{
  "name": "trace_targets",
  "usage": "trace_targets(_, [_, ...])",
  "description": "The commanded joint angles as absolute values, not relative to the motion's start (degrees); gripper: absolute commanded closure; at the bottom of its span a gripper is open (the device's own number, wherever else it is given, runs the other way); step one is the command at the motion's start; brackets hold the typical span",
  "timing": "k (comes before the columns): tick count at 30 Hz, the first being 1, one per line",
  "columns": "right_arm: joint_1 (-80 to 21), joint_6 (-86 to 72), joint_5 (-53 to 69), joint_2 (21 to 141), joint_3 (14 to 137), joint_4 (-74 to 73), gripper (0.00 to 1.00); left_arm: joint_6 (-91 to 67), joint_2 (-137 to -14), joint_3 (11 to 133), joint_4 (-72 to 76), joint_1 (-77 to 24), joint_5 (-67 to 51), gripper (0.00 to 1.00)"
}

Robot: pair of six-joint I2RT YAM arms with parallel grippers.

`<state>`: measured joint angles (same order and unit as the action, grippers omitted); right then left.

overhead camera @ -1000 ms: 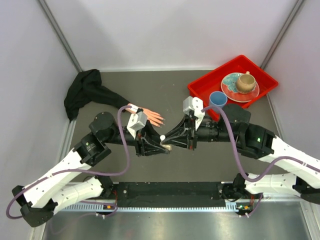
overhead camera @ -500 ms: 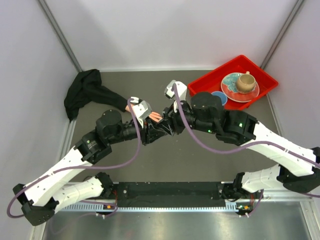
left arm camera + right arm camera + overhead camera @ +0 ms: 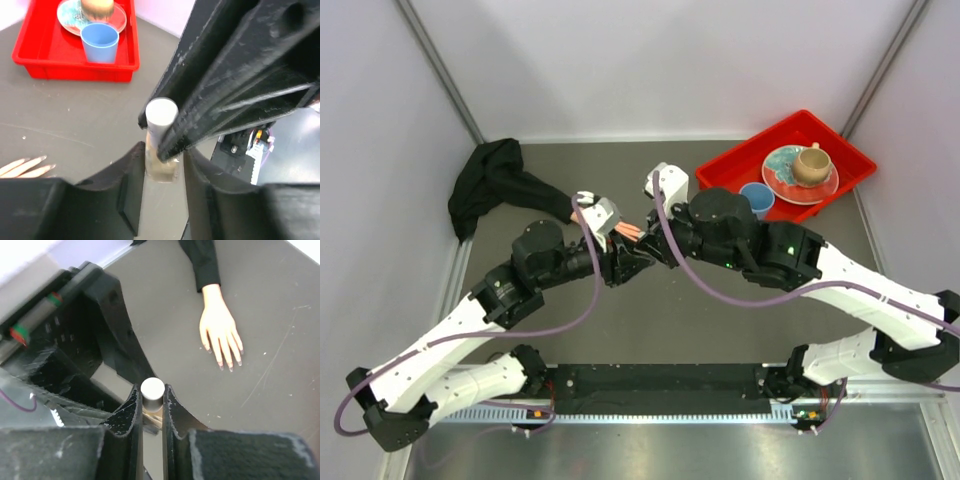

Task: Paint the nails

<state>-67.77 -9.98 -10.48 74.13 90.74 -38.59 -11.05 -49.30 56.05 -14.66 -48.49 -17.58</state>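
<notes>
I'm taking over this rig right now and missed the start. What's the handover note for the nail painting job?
Left tool: opening around the tan bottle, no longer gripping its body.
Right tool: shut on the white cap.
Things: the mannequin hand lies palm down on the table close to the tools. Neither tool touches its nails.
Done: bottle gripped at the cap end only; the cap looks still on.
Left: pull off the cap, then paint each nail. Whether any nail has fresh paint cannot be told.
</notes>
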Motion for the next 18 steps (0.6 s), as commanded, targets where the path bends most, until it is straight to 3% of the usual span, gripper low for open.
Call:
trace_targets(1, [-68.1, -13.4, -14.1, 69.8, 88.6, -32.4, 1.0, -13.1, -44.5, 53.5, -4.1, -48.5, -15.8, 0.54])
trace_targets(13, [-68.1, -19.5, -14.8, 66.4, 85.6, -28.9, 1.0, -14.3, -44.1, 49.7, 1.3, -48.5, -19.0, 0.46])
trace_targets(18, [-68.1, -20.8, -14.1, 67.1, 86.2, -30.0, 1.0, -14.9, -44.6, 49.0, 4.1, -48.5, -19.1, 0.47])
